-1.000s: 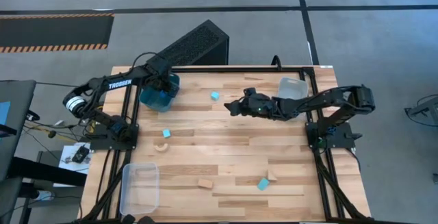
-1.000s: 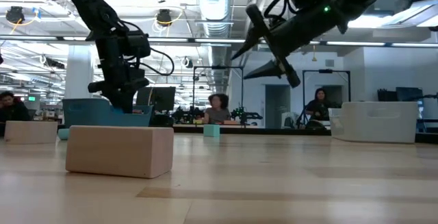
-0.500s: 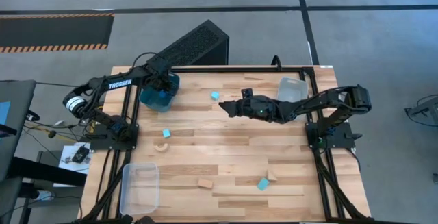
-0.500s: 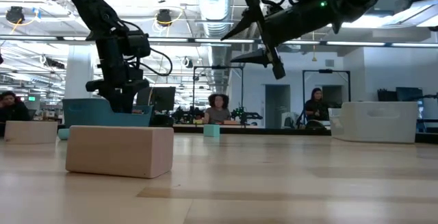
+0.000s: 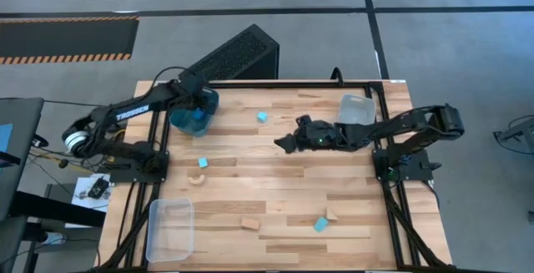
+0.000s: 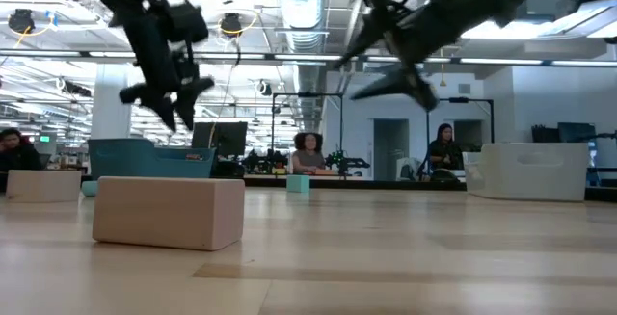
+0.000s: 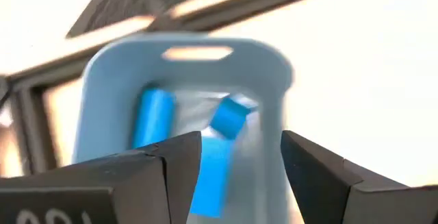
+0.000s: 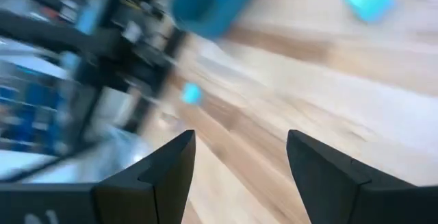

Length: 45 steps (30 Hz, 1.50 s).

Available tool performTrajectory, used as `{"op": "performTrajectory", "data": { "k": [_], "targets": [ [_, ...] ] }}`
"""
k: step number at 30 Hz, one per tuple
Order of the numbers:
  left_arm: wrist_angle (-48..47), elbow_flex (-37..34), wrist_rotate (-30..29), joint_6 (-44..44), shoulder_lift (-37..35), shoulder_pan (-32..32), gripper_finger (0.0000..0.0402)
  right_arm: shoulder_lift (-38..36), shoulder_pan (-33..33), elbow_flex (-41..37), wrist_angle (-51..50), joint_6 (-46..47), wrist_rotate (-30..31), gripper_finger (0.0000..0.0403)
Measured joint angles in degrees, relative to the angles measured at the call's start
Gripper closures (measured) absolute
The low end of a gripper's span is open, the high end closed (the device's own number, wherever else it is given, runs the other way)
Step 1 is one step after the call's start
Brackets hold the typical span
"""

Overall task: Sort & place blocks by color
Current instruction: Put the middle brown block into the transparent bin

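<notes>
Left gripper (image 5: 198,98) hangs over the teal bin (image 5: 179,121) at the table's far left corner, fingers apart and empty; its wrist view shows dark blue blocks (image 7: 152,118) lying in that bin. Right gripper (image 5: 284,144) is mid-table, above the boards, jaws spread wide, nothing between them. Loose pieces left on the table: cyan cube (image 5: 262,117) near the far edge, just beyond the right gripper; a second cyan cube (image 5: 203,163) left of centre, with the tan arch (image 5: 198,179) just beside it; tan block (image 5: 250,222), cyan block (image 5: 320,224) and tan wedge (image 5: 332,214) near the front edge. Clear bin (image 5: 357,108) at far right, another clear bin (image 5: 169,225) at front left. Sorting looks partly done, judging by six pieces out. Risks: right gripper descending off-centre on the far cube could nudge it away rather than pinch it; the cube is small, so the wide jaws may close on a corner and twist it; both arms working the far side could cross near the teal bin; cyan could land with dark blue if bins get confused.
</notes>
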Motion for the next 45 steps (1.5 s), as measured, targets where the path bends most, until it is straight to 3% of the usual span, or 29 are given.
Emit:
{"op": "performTrajectory", "data": {
  "k": [5,8,11,17,22,28,33,36,40,45],
  "targets": [
    [10.1,0.0,3.7,4.5,-6.1,-4.7,0.0216,-3.3,3.1,0.0,-14.8,0.2,5.9,0.0148],
    [21.6,0.0,9.7,6.1,-6.9,-7.5,0.0223,-3.5,3.4,0.0,-16.6,-0.2,5.1,0.0148],
    [32.9,0.0,15.8,2.3,-6.8,-10.7,0.0231,-3.3,5.4,0.0,-14.7,-2.6,3.3,0.0148],
    [43.5,0.0,14.9,-0.7,-6.2,-21.2,0.0258,-3.0,12.0,0.0,-15.9,-10.0,3.6,0.0148],
    [40.9,0.0,8.6,-2.7,-6.2,-32.7,0.0285,-3.0,17.0,0.0,-17.0,-18.8,6.0,0.0148],
    [28.7,0.0,-15.0,-14.4,-6.9,-50.4,0.0294,-0.4,18.5,-0.1,-16.0,-24.0,10.9,0.0148],
    [22.1,0.0,-26.0,-21.5,-6.8,-62.4,0.0295,3.1,15.1,-0.1,-9.6,-26.1,1.3,0.0148],
    [19.7,0.0,-27.9,-23.2,-6.8,-65.1,0.0295,5.2,15.3,-0.1,-4.3,-22.3,0.5,0.0148],
    [17.2,0.6,-26.3,-22.0,-6.9,-66.8,0.0295,8.9,16.9,2.3,1.4,-19.0,0.3,0.0148],
    [-3.1,5.4,-21.5,-27.1,-6.9,-68.6,0.0295,15.2,20.3,12.0,-2.4,-19.1,2.7,0.0148]
  ]
}}
